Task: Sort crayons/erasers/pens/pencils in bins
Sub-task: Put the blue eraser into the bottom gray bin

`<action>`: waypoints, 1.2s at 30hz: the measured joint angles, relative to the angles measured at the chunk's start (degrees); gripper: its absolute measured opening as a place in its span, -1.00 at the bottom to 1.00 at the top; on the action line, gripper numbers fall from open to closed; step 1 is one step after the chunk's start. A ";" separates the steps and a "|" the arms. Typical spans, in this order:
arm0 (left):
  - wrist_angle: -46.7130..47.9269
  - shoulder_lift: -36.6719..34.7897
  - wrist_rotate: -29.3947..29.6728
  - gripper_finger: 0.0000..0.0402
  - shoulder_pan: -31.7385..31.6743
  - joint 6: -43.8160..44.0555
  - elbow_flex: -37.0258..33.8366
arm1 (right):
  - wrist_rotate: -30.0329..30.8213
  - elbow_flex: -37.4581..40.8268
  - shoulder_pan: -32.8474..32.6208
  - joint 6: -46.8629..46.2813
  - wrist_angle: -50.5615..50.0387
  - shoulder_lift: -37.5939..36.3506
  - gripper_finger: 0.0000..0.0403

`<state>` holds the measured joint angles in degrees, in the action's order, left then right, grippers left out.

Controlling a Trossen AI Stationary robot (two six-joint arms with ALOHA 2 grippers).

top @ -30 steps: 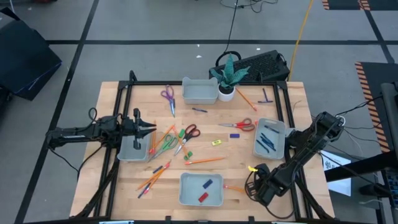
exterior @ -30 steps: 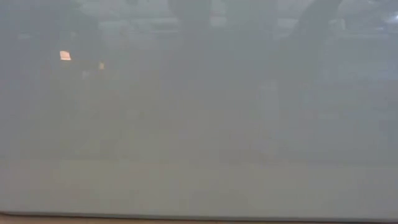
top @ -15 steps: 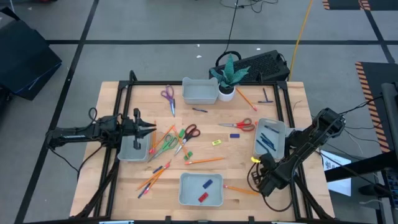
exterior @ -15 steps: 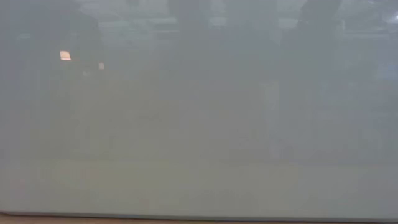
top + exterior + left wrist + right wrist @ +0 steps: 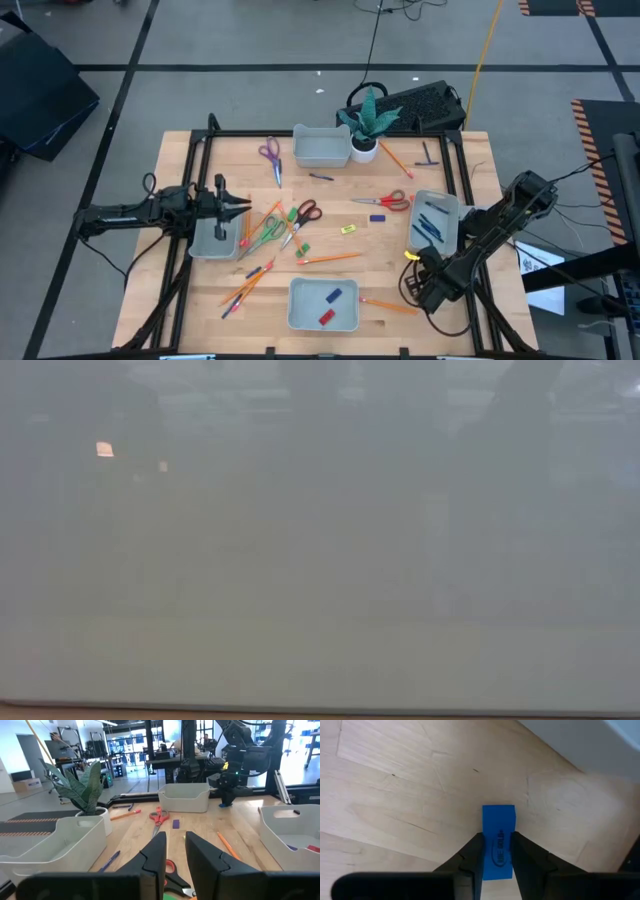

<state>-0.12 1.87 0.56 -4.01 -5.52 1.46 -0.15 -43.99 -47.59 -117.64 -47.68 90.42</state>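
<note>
The wooden table (image 5: 190, 300) is seen from above. Over its right front, beside the bin (image 5: 433, 222) of pens, the right gripper (image 5: 497, 851) is pinched on a blue eraser (image 5: 498, 840). The left gripper (image 5: 174, 851) is parked at the left, fingers slightly parted.

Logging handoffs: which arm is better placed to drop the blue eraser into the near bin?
Right. Its claw grips the blue eraser, near that bin; the left claw waits opposite.
</note>
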 joint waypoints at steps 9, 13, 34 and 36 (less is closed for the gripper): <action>-0.04 0.00 0.00 -0.62 0.00 0.00 0.01 | 0.27 0.07 0.00 1.69 -0.31 0.09 -0.60; -0.03 0.00 0.00 -0.62 0.00 0.00 0.01 | 1.06 0.07 -0.04 2.65 -0.35 0.10 -0.63; -0.04 0.00 0.00 -0.62 0.01 0.00 0.01 | 22.44 -17.18 2.46 27.79 1.65 -1.00 -0.68; -0.04 0.00 0.00 -0.62 0.00 0.00 0.02 | 26.03 -20.11 3.48 35.74 4.32 -1.04 -0.68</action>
<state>-0.16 1.87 0.56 -4.01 -5.52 1.48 25.87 -64.10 -44.11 -81.89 -43.36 89.38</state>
